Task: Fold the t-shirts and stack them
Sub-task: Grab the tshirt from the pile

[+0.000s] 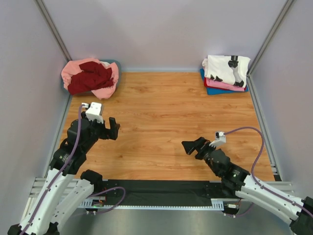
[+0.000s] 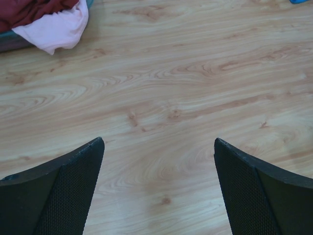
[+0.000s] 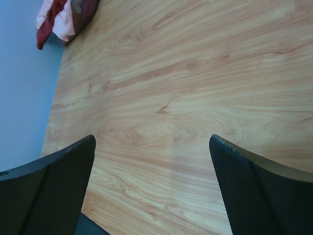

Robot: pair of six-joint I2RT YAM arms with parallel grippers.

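Far left on my table (image 1: 161, 112), a bin (image 1: 116, 63) holds two crumpled t-shirts (image 1: 90, 78); left gripper (image 2: 158, 142) and right gripper (image 3: 152, 137) jaws stand apart.

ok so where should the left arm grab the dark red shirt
Likely pinch a raised fold at the near edge of the dark red t-shirt, coming down from the table side with the open left gripper: it lies crumpled atop the salmon-pink t-shirt, walls close behind.
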